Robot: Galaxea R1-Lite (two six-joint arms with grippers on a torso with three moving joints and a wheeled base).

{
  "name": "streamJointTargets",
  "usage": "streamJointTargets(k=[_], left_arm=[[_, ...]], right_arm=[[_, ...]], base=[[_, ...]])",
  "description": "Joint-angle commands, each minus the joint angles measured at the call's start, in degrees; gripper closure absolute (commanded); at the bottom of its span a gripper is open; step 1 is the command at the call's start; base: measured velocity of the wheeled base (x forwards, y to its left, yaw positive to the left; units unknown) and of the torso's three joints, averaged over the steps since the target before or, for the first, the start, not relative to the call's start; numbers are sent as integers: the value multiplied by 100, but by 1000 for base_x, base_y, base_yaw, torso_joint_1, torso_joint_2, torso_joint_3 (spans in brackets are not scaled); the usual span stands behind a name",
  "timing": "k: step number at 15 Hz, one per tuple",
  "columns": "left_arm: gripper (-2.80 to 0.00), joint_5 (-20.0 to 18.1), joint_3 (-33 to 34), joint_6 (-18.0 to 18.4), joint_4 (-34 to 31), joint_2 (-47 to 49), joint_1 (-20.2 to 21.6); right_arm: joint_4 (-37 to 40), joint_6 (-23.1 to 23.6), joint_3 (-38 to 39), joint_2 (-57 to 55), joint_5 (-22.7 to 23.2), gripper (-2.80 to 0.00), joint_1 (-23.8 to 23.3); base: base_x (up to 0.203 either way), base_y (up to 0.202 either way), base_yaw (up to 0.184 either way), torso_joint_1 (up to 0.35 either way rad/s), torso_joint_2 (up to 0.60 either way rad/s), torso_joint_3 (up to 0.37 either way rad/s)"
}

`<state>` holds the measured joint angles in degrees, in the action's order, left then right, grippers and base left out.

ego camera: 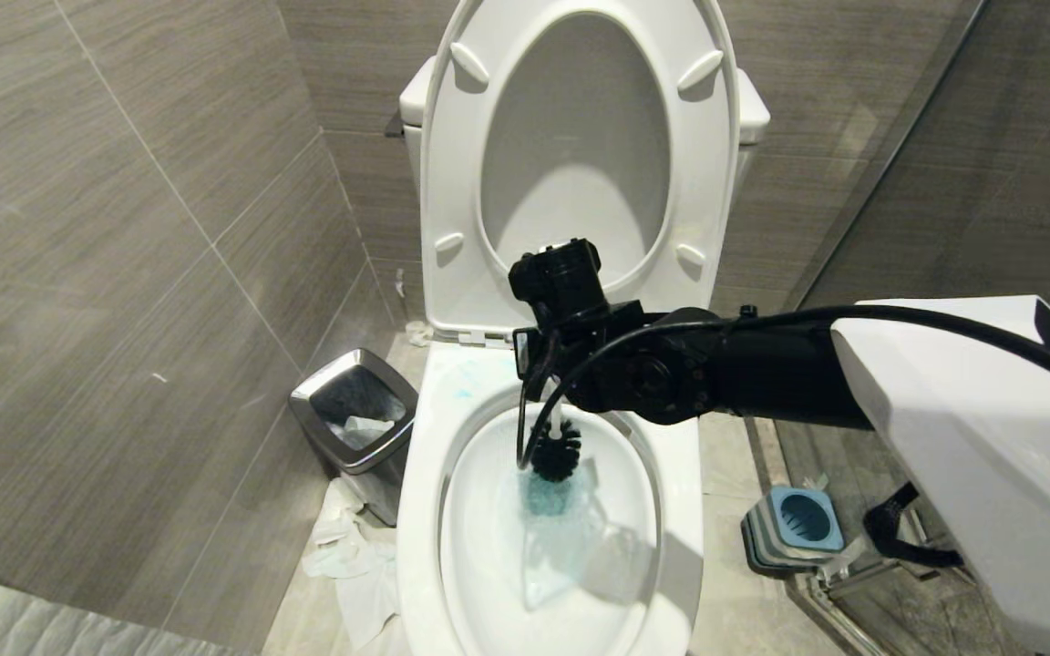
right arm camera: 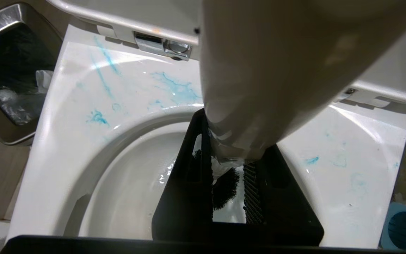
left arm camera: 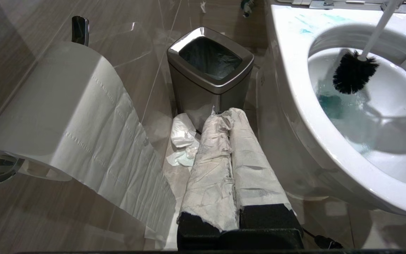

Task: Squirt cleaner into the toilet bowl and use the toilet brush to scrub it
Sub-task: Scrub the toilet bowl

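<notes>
The white toilet bowl [ego camera: 420, 519] stands before me with its seat raised. Blue cleaner [ego camera: 548, 499] pools in the basin water, and streaks of it [right arm camera: 178, 88] mark the rim. My right gripper [ego camera: 539, 369] hangs over the back of the basin, shut on the white handle [right arm camera: 259, 70] of the toilet brush. Its dark head [ego camera: 555, 456] sits just above the blue water, also seen as the brush head [left arm camera: 354, 72] from the side. My left gripper [left arm camera: 226, 113], fingers wrapped in paper and shut on nothing, is parked low beside the bowl, near the bin.
A steel-rimmed bin [ego camera: 356, 415] stands left of the toilet, with crumpled paper [ego camera: 352, 556] on the floor by it. The blue-and-grey brush holder [ego camera: 803, 519] sits on the floor to the right. A toilet-paper roll [left arm camera: 65, 116] hangs by the left arm. Tiled walls close both sides.
</notes>
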<state>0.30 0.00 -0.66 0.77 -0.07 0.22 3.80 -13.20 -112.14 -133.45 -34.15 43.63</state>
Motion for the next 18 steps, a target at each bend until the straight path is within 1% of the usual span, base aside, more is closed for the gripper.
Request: streamJointTargets(k=[1, 4, 7, 9, 12, 14, 16, 18], left_arm=[[0, 5, 44, -4, 2, 7, 4], [0, 5, 44, -4, 2, 7, 4], [0, 5, 44, -4, 2, 7, 4], [0, 5, 44, -4, 2, 7, 4], [0, 5, 44, -4, 2, 7, 4], [0, 5, 44, -4, 2, 7, 4], [0, 5, 44, -4, 2, 7, 4], [0, 5, 44, -4, 2, 7, 4]], right_arm=[[-37, 13, -76, -160, -13, 0, 12], [-242, 63, -74, -199, 48, 0, 165], [-227, 45, -47, -165, 117, 0, 604], [-184, 28, 183, -40, 69, 0, 903], [-194, -54, 1199, 389, -31, 0, 1199], [-214, -240, 2167, 840, -97, 0, 1326], [-260, -468, 3150, 1385, -171, 0, 1377], [-431, -607, 3963, 1905, -205, 0, 1359]], base=[[0, 0, 0, 0, 0, 0], [0, 0, 0, 0, 0, 0], [0, 0, 0, 0, 0, 0], [0, 0, 0, 0, 0, 0], [0, 0, 0, 0, 0, 0], [0, 0, 0, 0, 0, 0], [0, 0, 0, 0, 0, 0], [0, 0, 0, 0, 0, 0]])
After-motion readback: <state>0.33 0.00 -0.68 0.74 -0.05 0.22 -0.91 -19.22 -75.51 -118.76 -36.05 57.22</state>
